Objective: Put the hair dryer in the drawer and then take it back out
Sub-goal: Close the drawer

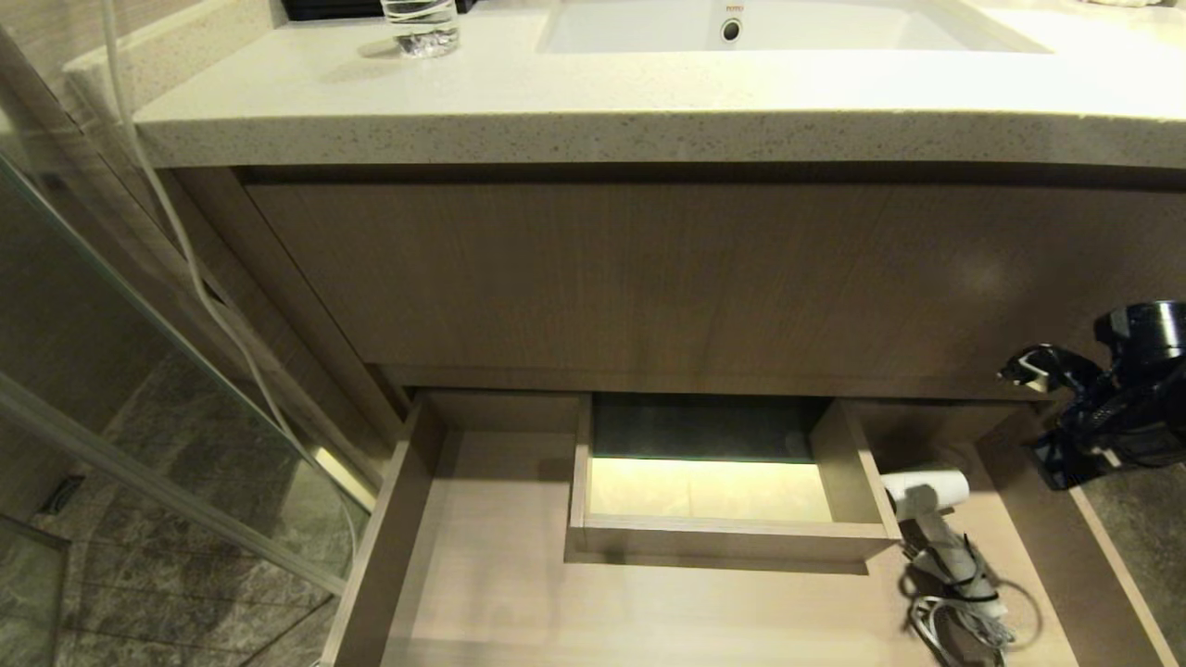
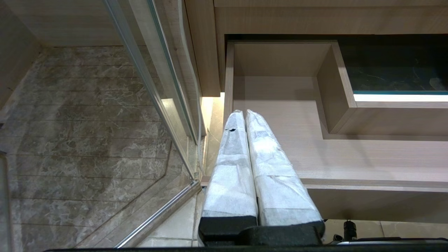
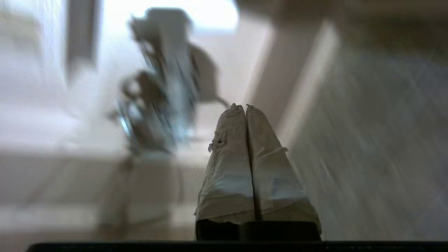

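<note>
The drawer (image 1: 417,519) stands pulled out below the vanity. The white hair dryer (image 1: 927,496) lies on the drawer floor at its right end, with its tied cord (image 1: 964,602) coiled towards the front. My right arm (image 1: 1112,408) hangs above the drawer's right edge, up and to the right of the dryer. In the right wrist view my right gripper (image 3: 246,106) is shut and empty, and the hair dryer (image 3: 168,87) is a blur beyond it. My left gripper (image 2: 244,112) is parked shut over the drawer's (image 2: 280,91) front left corner.
A boxed cutout (image 1: 723,547) sits mid-drawer. Above are the tall wood-grain front panel (image 1: 649,278), the stone countertop (image 1: 556,111), a sink (image 1: 769,28) and a glass of water (image 1: 422,28). A glass shower door (image 1: 139,398) and a white hose (image 1: 195,269) stand left.
</note>
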`<state>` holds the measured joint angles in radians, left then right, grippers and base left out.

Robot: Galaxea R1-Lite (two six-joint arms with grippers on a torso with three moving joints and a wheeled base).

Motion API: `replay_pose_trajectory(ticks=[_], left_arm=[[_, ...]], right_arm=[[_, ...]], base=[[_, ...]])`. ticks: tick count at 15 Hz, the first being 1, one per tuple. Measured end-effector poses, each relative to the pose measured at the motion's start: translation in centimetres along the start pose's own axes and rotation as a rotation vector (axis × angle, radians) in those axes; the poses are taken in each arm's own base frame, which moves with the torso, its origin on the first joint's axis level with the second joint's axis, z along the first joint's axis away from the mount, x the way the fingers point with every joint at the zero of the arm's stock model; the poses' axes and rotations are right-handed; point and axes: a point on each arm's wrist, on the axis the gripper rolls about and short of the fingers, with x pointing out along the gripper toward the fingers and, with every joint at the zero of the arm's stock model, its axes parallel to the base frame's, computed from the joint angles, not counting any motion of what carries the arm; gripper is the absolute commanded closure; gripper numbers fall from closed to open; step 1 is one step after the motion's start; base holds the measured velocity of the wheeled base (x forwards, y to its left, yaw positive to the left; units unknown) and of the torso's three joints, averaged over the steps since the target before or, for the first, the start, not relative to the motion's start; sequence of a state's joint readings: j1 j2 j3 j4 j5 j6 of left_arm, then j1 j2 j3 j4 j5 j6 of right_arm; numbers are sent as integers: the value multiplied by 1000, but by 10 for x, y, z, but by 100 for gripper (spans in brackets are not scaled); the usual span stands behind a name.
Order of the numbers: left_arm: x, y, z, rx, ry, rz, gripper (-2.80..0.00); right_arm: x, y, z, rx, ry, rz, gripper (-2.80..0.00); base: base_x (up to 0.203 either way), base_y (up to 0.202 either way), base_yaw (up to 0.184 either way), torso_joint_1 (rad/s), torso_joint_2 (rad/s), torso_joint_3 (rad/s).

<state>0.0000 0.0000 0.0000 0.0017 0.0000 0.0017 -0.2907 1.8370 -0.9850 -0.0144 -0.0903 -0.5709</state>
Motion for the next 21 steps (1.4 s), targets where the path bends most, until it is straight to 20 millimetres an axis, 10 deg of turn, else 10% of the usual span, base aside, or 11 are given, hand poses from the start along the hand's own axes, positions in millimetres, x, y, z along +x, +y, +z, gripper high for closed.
replay_pose_trajectory(ticks=[8, 13, 21], left_arm=[[0, 0, 0, 0, 0, 0, 0], [0, 0, 0, 0, 0, 0, 0], [0, 0, 0, 0, 0, 0, 0]], right_arm=[[-97, 21, -109, 24, 384, -110, 0], [-90, 29, -155, 106, 626, -85, 0], [-37, 20, -171, 135, 801, 45, 0]], base=[[0, 0, 0, 0, 0, 0], [0, 0, 0, 0, 0, 0], [0, 0, 0, 0, 0, 0]])
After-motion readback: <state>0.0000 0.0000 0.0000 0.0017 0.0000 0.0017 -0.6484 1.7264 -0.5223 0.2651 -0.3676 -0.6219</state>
